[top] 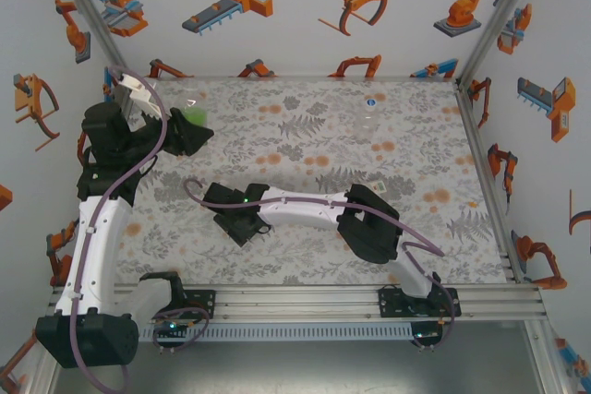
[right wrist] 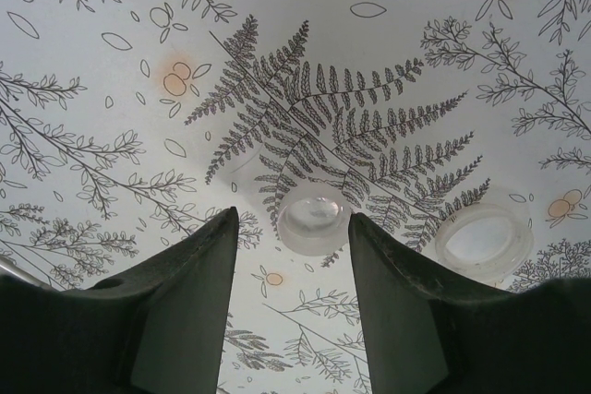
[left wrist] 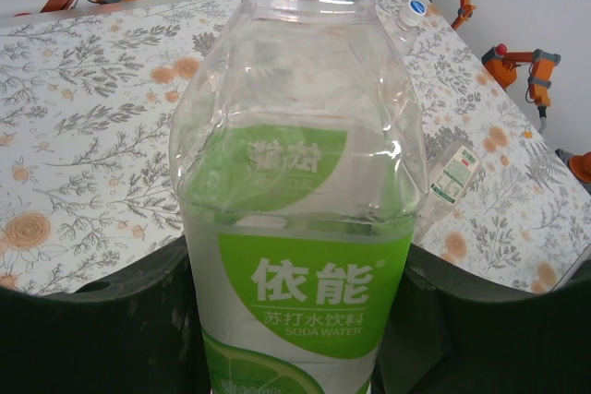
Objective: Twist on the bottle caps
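Overall, a floral-patterned table sits between robot-printed white walls.

2 arms, white links, blk joints, purple cables, dark claw fingers, blk base plates

Left gripper clamped — right gripper (low) agape.

The top camera looked down over the whole floral table; the left wrist faced across it, the right wrist straight down, close.
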{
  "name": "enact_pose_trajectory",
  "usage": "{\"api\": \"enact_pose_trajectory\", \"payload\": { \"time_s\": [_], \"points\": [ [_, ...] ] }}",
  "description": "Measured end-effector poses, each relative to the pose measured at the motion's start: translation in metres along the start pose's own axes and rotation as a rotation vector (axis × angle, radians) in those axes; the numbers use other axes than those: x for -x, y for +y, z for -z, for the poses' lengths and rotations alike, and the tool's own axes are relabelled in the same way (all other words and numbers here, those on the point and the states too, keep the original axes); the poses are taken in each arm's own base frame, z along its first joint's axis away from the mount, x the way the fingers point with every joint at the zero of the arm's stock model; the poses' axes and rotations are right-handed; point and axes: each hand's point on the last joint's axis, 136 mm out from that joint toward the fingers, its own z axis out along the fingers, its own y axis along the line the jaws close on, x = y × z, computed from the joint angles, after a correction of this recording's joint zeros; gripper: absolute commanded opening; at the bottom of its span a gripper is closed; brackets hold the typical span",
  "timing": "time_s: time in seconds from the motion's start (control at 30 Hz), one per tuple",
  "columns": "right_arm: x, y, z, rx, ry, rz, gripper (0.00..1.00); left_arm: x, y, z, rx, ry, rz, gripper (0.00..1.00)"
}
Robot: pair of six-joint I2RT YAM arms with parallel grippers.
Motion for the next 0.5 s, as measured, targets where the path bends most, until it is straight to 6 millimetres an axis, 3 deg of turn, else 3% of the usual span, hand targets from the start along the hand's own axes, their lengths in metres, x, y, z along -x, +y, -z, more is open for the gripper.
{"api": "enact_pose_trajectory", "payload": {
  "time_s": [0.5],
  "points": [
    [-0.007,-0.0027,-0.0055,-0.009,0.028,0.002,0.46,-0.0003,0.0001,0.0,0.001,0.001,0.001,0.15]
  ]
}}
